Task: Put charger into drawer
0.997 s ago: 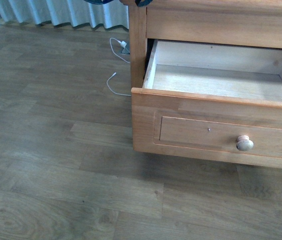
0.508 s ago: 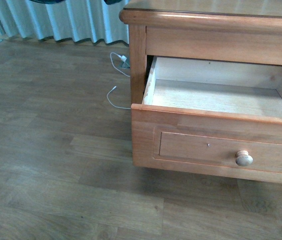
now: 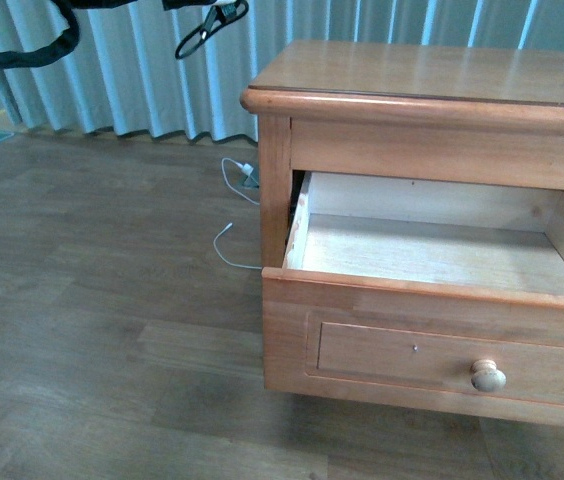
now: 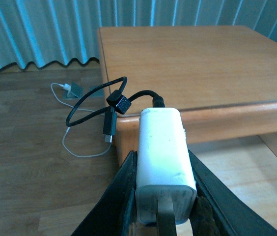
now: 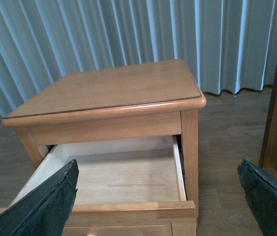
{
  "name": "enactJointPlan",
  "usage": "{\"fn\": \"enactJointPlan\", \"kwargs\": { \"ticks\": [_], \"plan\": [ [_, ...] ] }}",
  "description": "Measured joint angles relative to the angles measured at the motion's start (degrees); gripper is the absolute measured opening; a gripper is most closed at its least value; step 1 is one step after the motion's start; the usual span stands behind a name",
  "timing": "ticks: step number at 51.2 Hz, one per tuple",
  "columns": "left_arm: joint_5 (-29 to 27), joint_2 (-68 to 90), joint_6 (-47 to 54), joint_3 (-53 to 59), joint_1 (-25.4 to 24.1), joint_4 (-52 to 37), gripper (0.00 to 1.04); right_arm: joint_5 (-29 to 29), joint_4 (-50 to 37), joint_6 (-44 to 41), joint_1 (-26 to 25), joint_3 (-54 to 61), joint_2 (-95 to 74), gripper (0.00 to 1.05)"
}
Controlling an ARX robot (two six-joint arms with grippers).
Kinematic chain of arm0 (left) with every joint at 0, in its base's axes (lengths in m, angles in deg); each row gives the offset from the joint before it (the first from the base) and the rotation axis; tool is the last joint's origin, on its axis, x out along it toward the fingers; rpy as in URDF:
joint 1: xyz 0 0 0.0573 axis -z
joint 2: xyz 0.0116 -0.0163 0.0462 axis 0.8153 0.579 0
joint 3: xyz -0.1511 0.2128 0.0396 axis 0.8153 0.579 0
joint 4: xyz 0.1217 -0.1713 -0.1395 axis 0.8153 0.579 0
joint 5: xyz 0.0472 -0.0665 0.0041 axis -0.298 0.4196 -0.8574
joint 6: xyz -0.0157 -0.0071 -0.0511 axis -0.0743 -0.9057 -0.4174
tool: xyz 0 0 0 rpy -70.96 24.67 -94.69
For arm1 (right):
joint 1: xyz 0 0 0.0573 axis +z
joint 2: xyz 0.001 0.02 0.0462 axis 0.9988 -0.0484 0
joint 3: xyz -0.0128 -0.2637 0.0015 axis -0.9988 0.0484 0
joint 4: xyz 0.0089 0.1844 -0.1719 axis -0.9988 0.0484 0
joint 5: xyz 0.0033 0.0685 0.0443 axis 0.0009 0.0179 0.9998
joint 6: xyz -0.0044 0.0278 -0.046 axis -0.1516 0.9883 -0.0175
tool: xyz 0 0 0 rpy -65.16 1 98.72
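The left end effector (image 4: 162, 160) is clenched on the white charger (image 4: 160, 137), held in the air off the front-left corner of the nightstand (image 3: 412, 75), with its black cord (image 4: 99, 105) looping ahead. The right end effector (image 5: 155, 196) is spread wide, facing the drawer (image 3: 412, 345), which stands pulled out.

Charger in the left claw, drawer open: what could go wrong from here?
1. The black cord hangs in a loose loop off the charger; it may catch on the nightstand top or the drawer rim on the way in.
2. The left claw pinches only the charger's plug end; the smooth body might pivot or slip.
3. The charger sits over the nightstand's corner, not the drawer; an early release would likely miss.
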Motion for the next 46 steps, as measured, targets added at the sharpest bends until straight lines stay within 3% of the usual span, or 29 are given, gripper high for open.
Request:
{"fn": "enactJointPlan", "kwargs": {
  "ticks": [9,14,25,46],
  "plan": [
    [7.76,-6.08,-2.91,5.68,2.67,8.28,0.24,0.02,0.00,0.00,0.00,0.00,0.00,0.97],
    [9.14,-5.64,-4.39,7.04,3.89,10.67,0.24,0.02,0.00,0.00,0.00,0.00,0.00,0.97],
    [10.69,-1.31,-7.74,6.40,4.70,9.33,0.24,0.00,0.00,0.00,0.00,0.00,0.00,0.97],
    [21.27,17.77,-11.93,-7.37,3.43,3.85,0.24,0.00,0.00,0.00,-0.02,0.00,0.00,0.97]
  ]
}}
